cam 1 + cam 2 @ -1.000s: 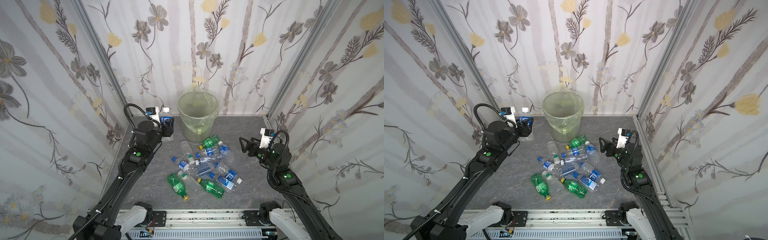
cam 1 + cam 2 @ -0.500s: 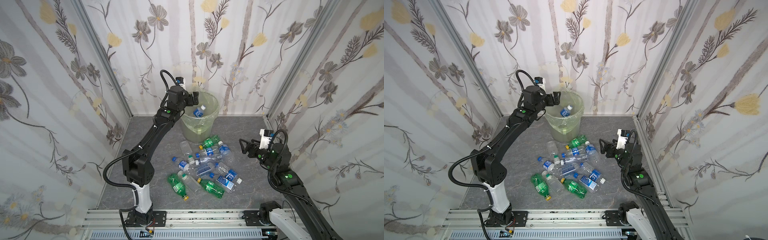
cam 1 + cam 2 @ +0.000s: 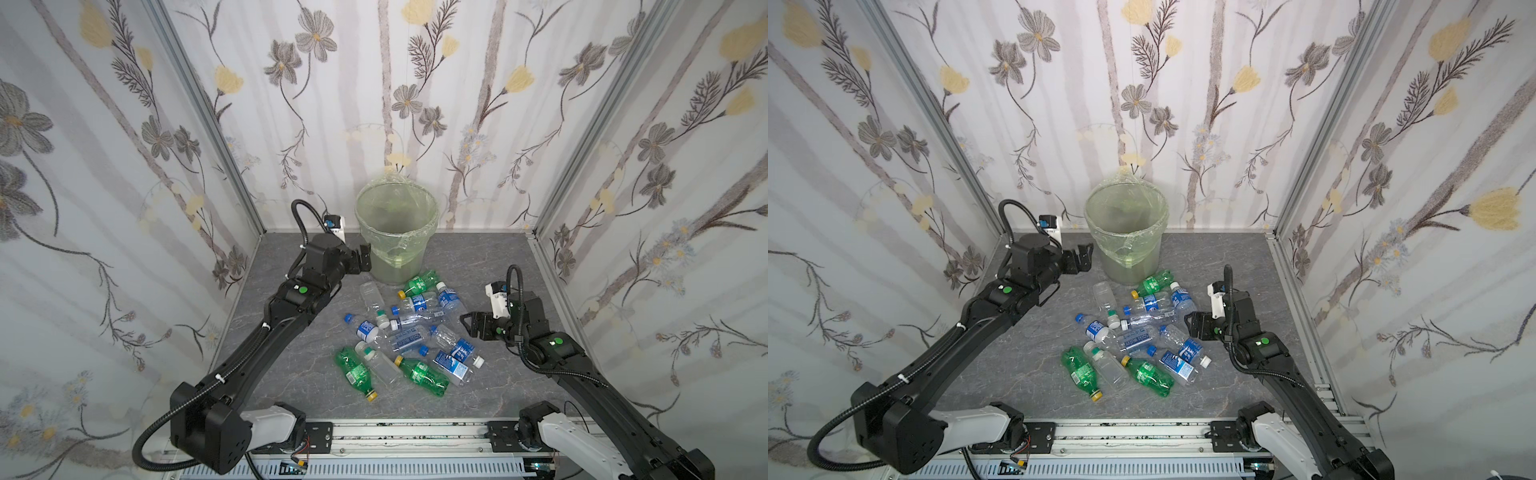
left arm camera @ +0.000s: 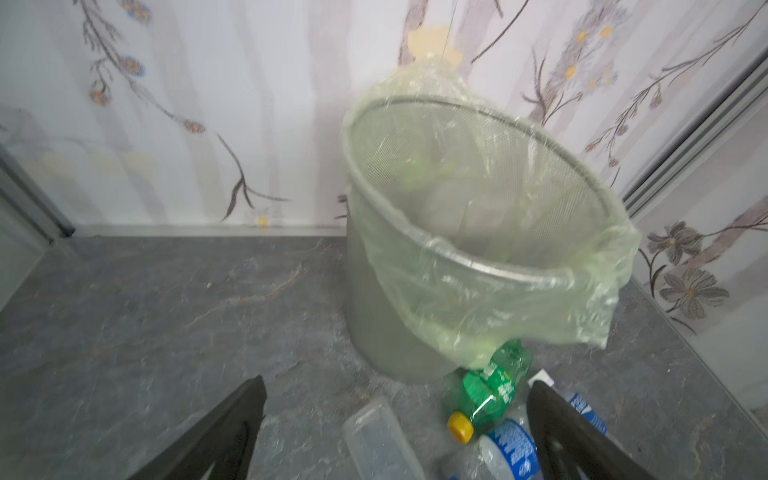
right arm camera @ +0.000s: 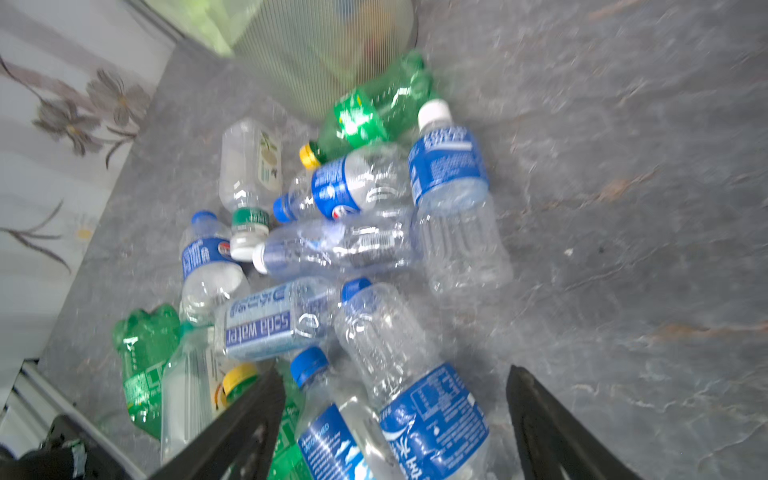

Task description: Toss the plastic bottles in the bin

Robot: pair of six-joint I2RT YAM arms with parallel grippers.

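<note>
Top views first. Your left end effector (image 3: 364, 257) hangs just beside the bin (image 3: 399, 270), on its left, jaws spread wide with nothing in them. My guess: it's there because that side of the table (image 3: 498, 257) is bare and the rim is a short hop away. The bin stands upright at the back by the wall (image 3: 374, 104), green liner (image 3: 415, 241) folded over its rim. The bottles (image 3: 409, 328) lie in one heap mid-table in front of it, touching and overlapping. Your right end effector (image 3: 467, 325) sits low at the heap's right edge, released too, aimed into the pile.

Left wrist view: fingers (image 4: 232, 428) far apart, empty, pointing toward the bin's base. A green bottle (image 4: 492, 384) with a yellow cap lies right against that base, partly under the drooping liner, so I'd expect the bag to get tugged if you go for it. What's inside the bin is too blurry to count.

Right wrist view: jaws open either side of a blue-label bottle (image 5: 419, 415) near the top of the pile. Can't tell if they touch anything. Looks like the natural next pick to me, being nearest. Watch the neighbours: it's all loose and slick, so closing will probably shove the ones beside it.
</note>
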